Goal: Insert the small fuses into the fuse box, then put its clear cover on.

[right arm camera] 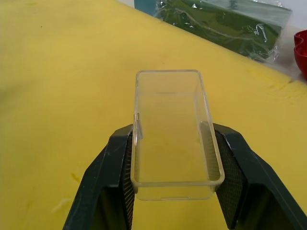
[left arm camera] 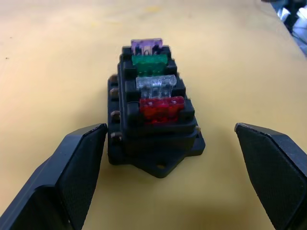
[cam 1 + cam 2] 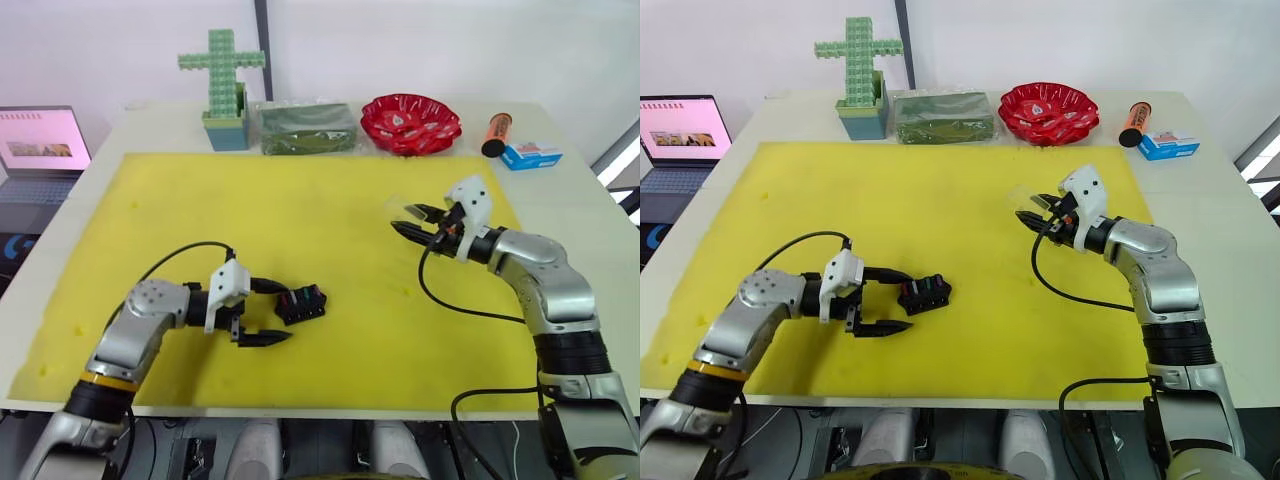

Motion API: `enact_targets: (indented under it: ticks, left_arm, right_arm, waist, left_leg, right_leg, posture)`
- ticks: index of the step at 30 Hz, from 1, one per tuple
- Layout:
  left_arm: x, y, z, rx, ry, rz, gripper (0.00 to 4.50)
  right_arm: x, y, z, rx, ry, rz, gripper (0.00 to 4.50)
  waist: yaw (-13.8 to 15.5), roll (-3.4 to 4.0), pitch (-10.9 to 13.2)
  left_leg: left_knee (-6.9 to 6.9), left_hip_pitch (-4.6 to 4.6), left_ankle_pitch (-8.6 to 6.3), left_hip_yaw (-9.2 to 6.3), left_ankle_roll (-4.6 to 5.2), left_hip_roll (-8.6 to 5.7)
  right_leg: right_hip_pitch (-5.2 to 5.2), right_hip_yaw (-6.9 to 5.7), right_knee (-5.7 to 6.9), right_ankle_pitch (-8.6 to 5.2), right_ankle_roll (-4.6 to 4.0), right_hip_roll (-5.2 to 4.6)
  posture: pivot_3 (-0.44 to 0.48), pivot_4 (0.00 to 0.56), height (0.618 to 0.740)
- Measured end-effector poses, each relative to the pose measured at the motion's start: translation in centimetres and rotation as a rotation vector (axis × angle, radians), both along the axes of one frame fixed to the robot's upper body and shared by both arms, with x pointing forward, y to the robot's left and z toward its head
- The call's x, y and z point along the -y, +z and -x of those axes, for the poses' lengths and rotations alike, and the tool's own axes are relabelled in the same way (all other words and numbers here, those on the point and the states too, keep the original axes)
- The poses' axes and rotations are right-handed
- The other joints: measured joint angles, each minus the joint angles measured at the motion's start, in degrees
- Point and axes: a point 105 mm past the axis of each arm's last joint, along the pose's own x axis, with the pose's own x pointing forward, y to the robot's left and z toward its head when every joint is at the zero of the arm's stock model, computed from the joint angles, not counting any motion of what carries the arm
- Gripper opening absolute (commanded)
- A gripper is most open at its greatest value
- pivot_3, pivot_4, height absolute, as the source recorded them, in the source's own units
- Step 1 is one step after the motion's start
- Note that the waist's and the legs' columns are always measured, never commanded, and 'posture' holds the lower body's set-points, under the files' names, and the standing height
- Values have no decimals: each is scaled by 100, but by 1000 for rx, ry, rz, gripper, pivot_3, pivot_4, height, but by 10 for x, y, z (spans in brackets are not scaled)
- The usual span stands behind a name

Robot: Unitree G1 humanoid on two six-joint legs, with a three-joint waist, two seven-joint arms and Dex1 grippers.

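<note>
Pinching the clear cover (image 1: 175,136), the right gripper (image 3: 415,221) hovers; the left gripper (image 3: 265,312) is spread around the fuse box (image 2: 153,124), four small fuses (image 2: 154,91) seated.

Both eye views look forward and down from the head over the whole yellow mat (image 3: 300,230), sharing nearly the same scene. The left wrist view sits close to the fuse box (image 2: 153,124); the right wrist view sits close to the clear cover (image 1: 173,134).
</note>
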Motion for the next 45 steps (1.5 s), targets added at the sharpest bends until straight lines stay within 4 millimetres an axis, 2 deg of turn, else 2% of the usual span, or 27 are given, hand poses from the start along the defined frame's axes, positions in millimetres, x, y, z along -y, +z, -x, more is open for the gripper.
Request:
enact_targets:
  ticks: [6, 15, 18, 21, 27, 33, 37, 40, 45]
  left_arm:
    - [11, -7, -8, 119, 159, 0, 4480]
    - [18, -14, -7, 138, 244, 23, 4480]
    - [18, -15, -6, 141, 257, 20, 3909]
    - [18, -16, -2, 139, 262, 23, 2882]
    - [19, -14, -7, 120, 210, 46, 2803]
    - [23, -8, -15, 63, -89, 19, 2803]
    - [33, -5, -32, 96, -284, -34, 2803]
    - [38, -5, -41, 117, -331, -49, 2803]
    - [41, -9, -45, 145, -349, -43, 2803]
  right_arm:
    - [0, 0, 0, -1, 1, -4, 1824]
    - [-1, 3, -2, 6, 4, -6, 1824]
    - [-1, 3, -2, 6, 4, -6, 1824]
    - [-1, 3, -2, 6, 5, -8, 1824]
    - [-5, 5, 2, 3, 37, -3, 1824]
    - [-39, 7, 31, -54, 300, 78, 1824]
    - [-75, 12, 58, -92, 517, 102, 1824]
    - [-94, 16, 71, -92, 595, 108, 1824]
    - [-109, 0, 83, -129, 636, 116, 1824]
  waist:
    - [4, 0, 0]
    - [4, 5, -4]
    - [-2, 11, -7]
    - [-4, 13, -8]
    - [8, 18, -11]
    - [-6, 17, -11]
    - [16, 16, -10]
    - [-3, 14, -11]
    - [16, 13, -11]
  left_leg:
    - [1, 2, 0, 0, 0, -1]
    - [0, 14, 0, 1, 0, -1]
    - [-1, 15, 0, 1, 0, -2]
    - [-2, 16, -1, 1, 0, -1]
    - [-1, 18, -1, 0, 0, -1]
    - [0, 14, -1, 2, 1, -2]
    - [8, 5, 0, -3, 1, -4]
    - [8, 4, 0, -2, 1, -4]
    - [11, 4, -1, -6, 1, -4]
  right_leg:
    - [4, -1, -2, 0, 0, 0]
    - [17, 0, -6, 0, 0, -1]
    - [17, 0, -8, 0, 0, -1]
    - [17, -1, -7, 0, 0, -1]
    - [17, -2, -5, -1, -1, -1]
    - [16, -2, -10, -1, -1, -1]
    - [12, -5, -6, 0, 0, 1]
    - [13, -5, -8, 0, 0, 1]
    - [16, -6, -7, 0, 0, 0]
  posture:
    - [0, 150, 740]
    - [0, 150, 740]
    - [0, 150, 740]
    - [0, 150, 740]
    - [0, 150, 740]
    - [0, 150, 740]
    - [0, 150, 740]
    - [0, 150, 740]
    - [0, 150, 740]
